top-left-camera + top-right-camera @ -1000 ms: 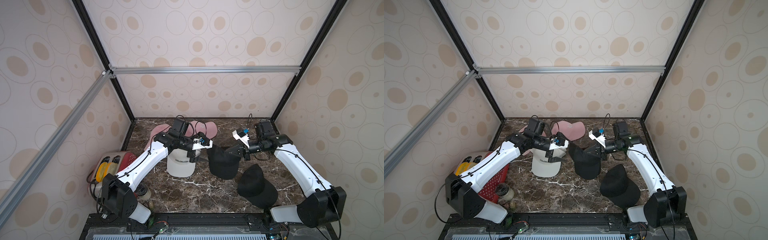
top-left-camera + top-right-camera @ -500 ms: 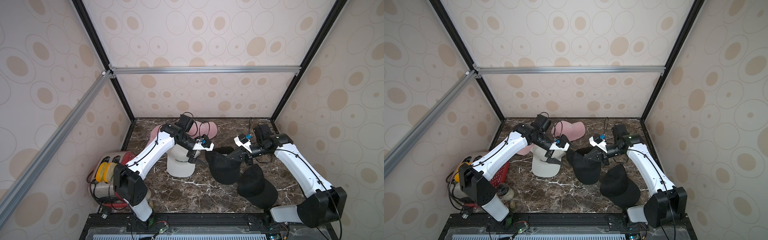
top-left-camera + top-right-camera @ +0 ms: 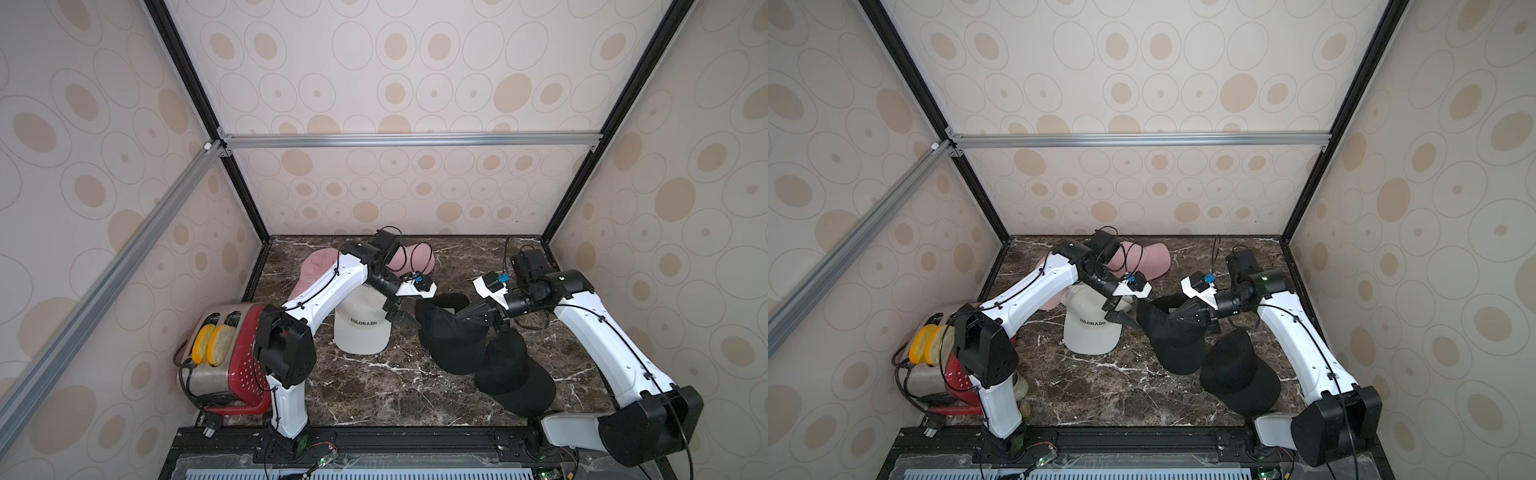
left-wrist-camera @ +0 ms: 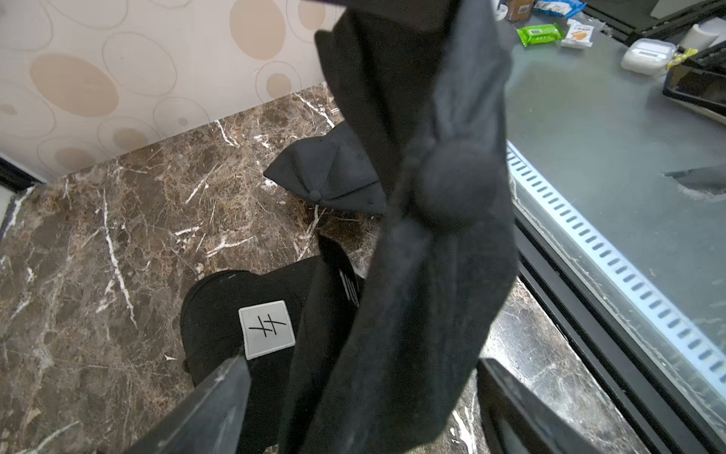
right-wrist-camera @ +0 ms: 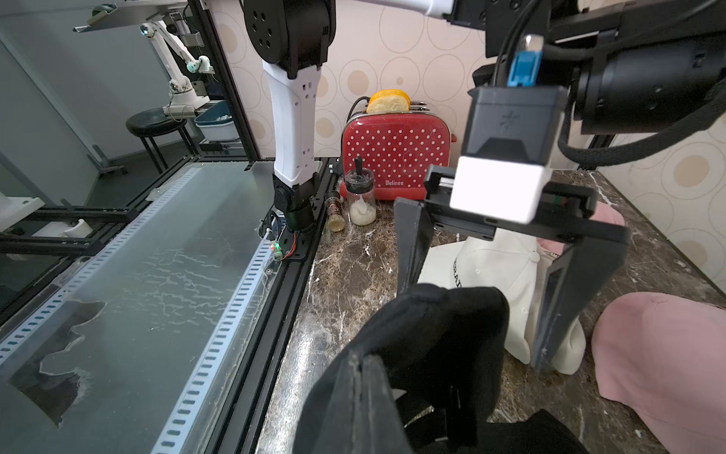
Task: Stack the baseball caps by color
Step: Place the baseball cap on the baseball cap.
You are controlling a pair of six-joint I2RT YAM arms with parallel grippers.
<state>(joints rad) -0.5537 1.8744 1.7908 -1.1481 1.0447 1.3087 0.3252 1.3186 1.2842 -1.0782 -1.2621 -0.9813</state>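
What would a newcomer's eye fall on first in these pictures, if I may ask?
Probably the black cap at mid-table, pinched by the right gripper, with the open left gripper close beside it. Next comes the red polka-dot toaster at the near left corner, with bread in its slots. The white cap lettered COLORADO lies just left of the black one.

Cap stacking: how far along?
Done: white caps look piled. In hand: right claw shut on a black cap, left claw open next to it. Left: tagged black cap below it, third black cap beside, pink caps lying apart.
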